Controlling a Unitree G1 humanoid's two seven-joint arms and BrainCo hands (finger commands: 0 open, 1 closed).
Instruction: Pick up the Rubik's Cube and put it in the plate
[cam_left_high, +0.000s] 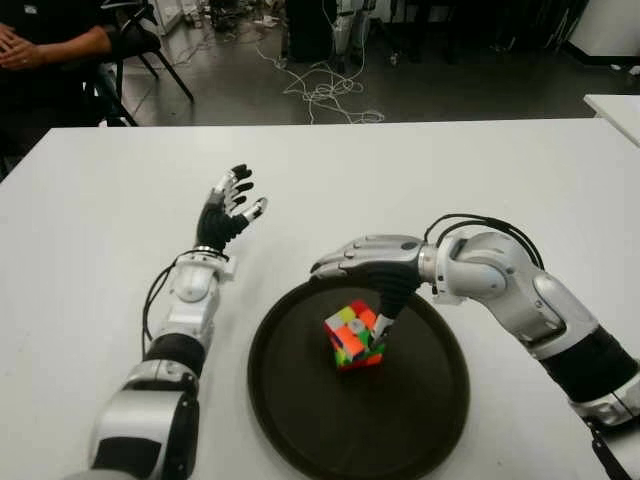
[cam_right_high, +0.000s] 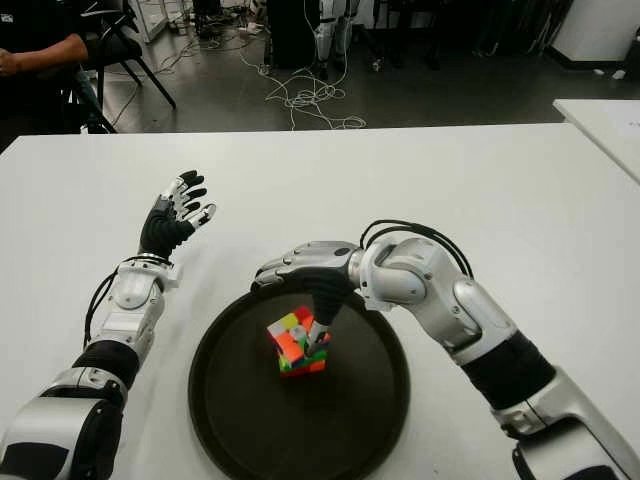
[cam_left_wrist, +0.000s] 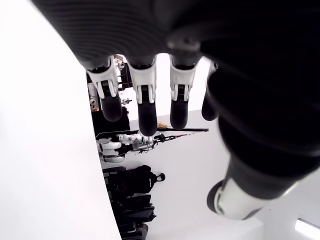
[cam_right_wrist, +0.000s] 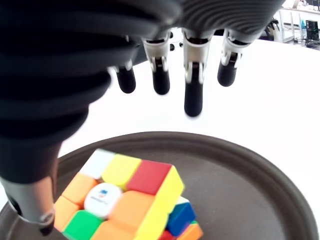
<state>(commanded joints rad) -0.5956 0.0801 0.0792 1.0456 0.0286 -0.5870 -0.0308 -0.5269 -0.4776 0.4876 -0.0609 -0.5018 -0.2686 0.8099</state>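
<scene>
One small blue mark on a white centre sticker is the only print on the Rubik's Cube (cam_right_wrist: 131, 200), and it is too small to read. Only the right wrist view shows this mark; the eye views give just the pale sticker among the coloured ones. The cube sits inside the dark round plate (cam_left_high: 300, 400), near the plate's middle, its top layer partly turned. The plate stands on the white counter (cam_left_high: 450, 170) close to its near edge.

The right hand (cam_left_high: 372, 262) is over the far rim of the plate. Its four fingers (cam_right_wrist: 193, 95) are stretched out straight and hold nothing, while the thumb points down beside the cube; I cannot tell if it touches.

The left hand (cam_left_high: 228, 212) shows left of the plate, raised, fingers (cam_left_wrist: 145, 107) wide and empty.

Beyond the far left corner a person's arm (cam_left_high: 55, 45) is visible.
</scene>
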